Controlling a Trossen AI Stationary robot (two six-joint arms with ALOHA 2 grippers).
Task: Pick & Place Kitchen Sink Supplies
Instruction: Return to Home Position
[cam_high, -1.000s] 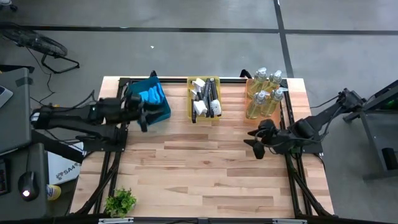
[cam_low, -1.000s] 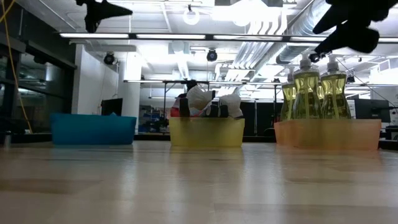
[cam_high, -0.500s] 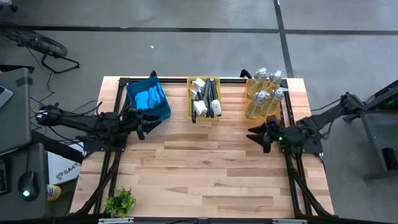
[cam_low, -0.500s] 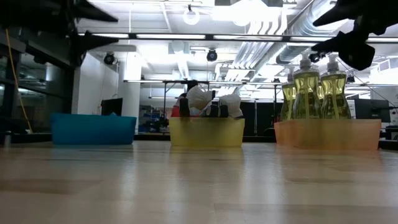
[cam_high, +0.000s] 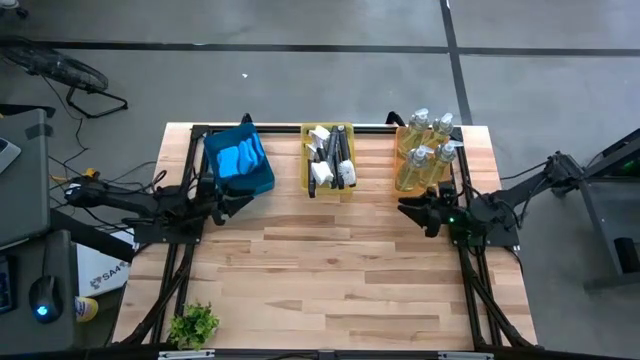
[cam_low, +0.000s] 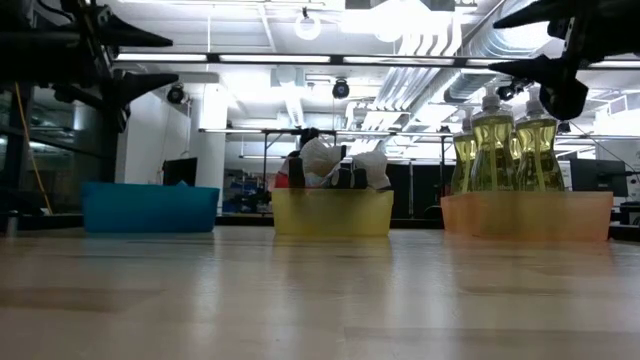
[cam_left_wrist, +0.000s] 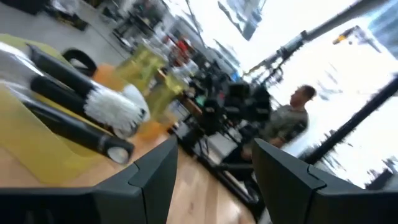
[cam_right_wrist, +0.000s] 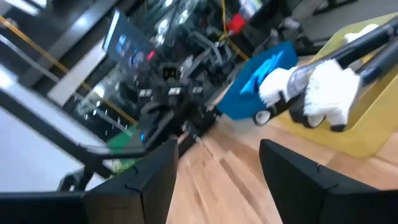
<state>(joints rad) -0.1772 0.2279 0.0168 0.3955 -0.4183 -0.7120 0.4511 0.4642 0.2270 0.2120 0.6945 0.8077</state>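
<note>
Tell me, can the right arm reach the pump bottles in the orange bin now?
Probably yes. The open right gripper hangs beside the orange bin, and the pump bottles stand upright with nothing above their tops.

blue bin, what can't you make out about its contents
Low view: the blue plastic bin shows only its near wall, which hides the contents.
High view: the blue wavy-edged sponges show as separate pieces, but their exact number is unclear.
Right wrist view: a white brush head covers part of the bin; its inside is unseen.
</note>
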